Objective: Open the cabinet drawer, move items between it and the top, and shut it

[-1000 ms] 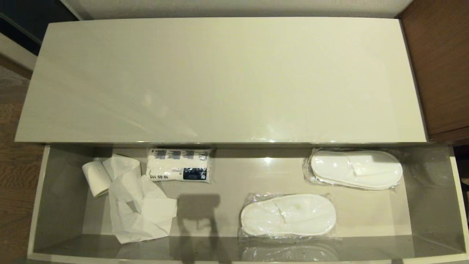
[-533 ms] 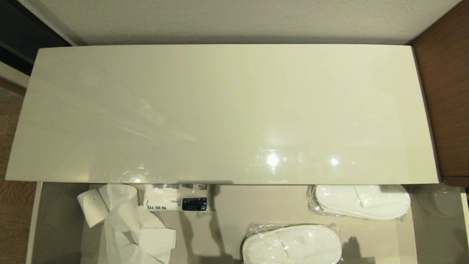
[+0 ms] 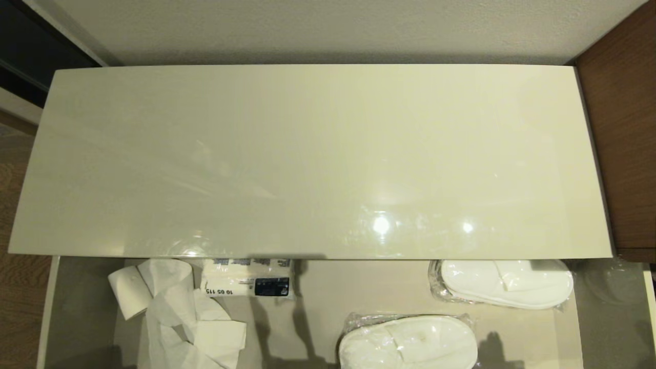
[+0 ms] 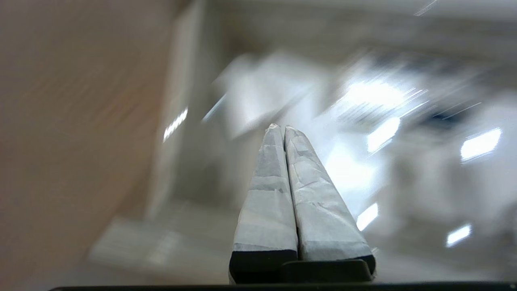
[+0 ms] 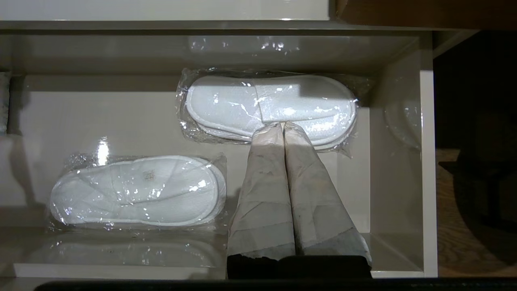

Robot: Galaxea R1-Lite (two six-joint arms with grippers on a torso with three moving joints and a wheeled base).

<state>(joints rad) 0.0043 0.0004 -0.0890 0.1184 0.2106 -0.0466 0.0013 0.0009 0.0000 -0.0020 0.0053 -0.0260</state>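
In the open drawer (image 3: 82, 307), slipper pairs (image 5: 270, 105), paper roll (image 3: 128, 292) and a printed packet (image 3: 248, 279) lie below both closed, empty hands (image 5: 282, 125).

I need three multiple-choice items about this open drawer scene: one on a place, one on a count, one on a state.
1. Where is the paper roll?
A. on the top
B. in the drawer's left part
C. on the floor

2. How many wrapped slipper pairs lie in the drawer?
A. one
B. two
C. four

3. How is the right pincer?
A. shut, holding nothing
B. wide open
C. shut on a slipper

Key: B, the roll lies inside at the left; B, one pair at the back, one nearer; A, its fingers meet above the drawer.
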